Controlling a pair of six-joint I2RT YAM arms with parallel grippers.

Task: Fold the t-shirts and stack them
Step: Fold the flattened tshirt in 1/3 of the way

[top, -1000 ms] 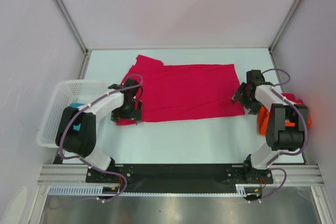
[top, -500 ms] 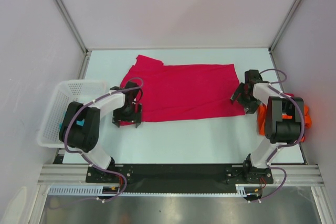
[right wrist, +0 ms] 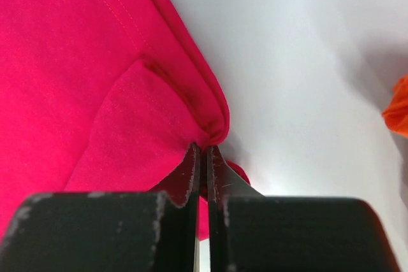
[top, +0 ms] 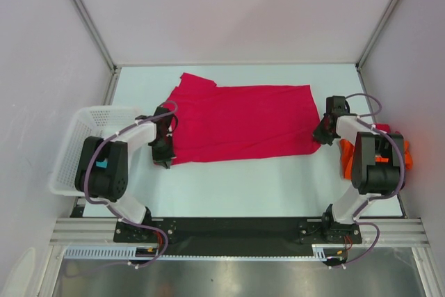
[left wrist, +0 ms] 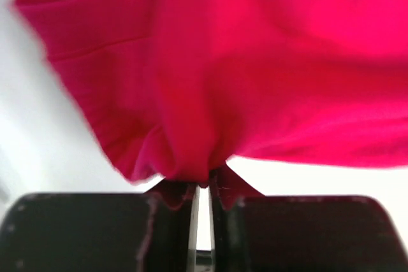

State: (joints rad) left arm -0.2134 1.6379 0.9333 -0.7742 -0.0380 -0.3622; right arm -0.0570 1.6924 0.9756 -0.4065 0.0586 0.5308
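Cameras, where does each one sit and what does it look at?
Top external: above and behind the robot, facing down at the crimson-pink t-shirt; left arm and right arm show.
Left wrist: on that arm, facing the shirt; left tool shows, pinching it.
Right wrist: likewise; right tool pinches the shirt's edge.
All share the shirt.

The crimson t-shirt [top: 243, 122] covers the middle of the desk [top: 243, 189], leaving a broad open strip along its near hem and a narrower one at the far side. The white mesh basket [top: 73, 137] blocks the edge outside the left tool [top: 165, 155]. The orange t-shirt [top: 406, 156] crowds the edge beside the right tool [top: 321, 137].
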